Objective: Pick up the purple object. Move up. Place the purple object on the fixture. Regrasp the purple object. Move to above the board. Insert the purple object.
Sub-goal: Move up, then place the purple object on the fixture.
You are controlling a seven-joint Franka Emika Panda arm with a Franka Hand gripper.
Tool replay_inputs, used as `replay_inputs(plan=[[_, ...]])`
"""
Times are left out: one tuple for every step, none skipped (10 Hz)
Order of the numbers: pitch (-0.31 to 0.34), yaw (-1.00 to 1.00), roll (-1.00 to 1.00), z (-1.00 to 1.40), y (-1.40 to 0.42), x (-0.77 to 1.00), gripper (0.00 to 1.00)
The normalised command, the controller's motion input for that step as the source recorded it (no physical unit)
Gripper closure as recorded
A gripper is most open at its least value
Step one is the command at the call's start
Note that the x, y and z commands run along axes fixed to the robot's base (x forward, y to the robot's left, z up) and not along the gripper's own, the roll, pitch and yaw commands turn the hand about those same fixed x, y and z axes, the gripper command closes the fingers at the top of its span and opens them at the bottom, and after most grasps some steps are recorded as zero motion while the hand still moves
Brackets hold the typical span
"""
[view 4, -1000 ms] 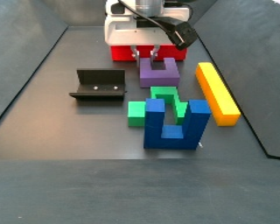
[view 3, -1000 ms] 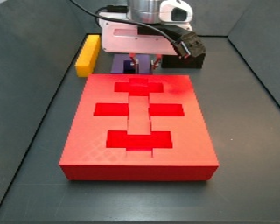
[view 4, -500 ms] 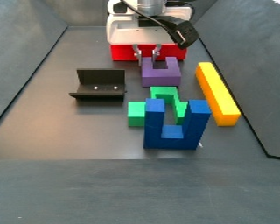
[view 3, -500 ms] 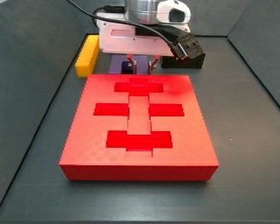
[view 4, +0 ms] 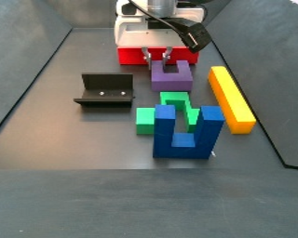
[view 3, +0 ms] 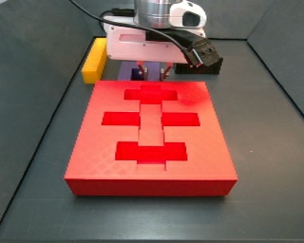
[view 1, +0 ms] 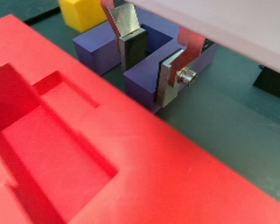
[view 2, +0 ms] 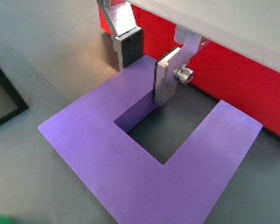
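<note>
The purple object point(view 4: 171, 82) lies flat on the floor just beyond the far end of the red board point(view 3: 152, 133). My gripper point(view 4: 170, 63) is down on it. In both wrist views the fingers stand on either side of one prong, gripper point(view 1: 150, 83) and gripper point(view 2: 145, 80), pads against the purple object point(view 2: 95, 149). A little of the purple object shows beside the hand in a side view point(view 3: 123, 68). The fixture point(view 4: 104, 90) stands apart, to one side of the purple block, and shows at the frame's edge in a wrist view point(view 2: 4, 92).
A yellow bar point(view 4: 231, 95) lies on the other side of the purple block. A green block point(view 4: 149, 115) and a blue two-pronged piece point(view 4: 186, 130) stand together farther from the board. Dark walls ring the floor.
</note>
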Motion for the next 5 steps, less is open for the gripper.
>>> replay_inputs(plan=[[0.006,-0.03,0.01,0.82,0.04,-0.01,1.0],[0.029,-0.03,-0.02,0.59,0.04,-0.07,1.0],[0.007,-0.03,-0.08,0.32,0.03,-0.04,1.0],[0.0,0.0,0.0,0.0,0.0,-0.04,1.0],[0.0,-0.06,-0.27,0.02,0.0,0.0,1.0]])
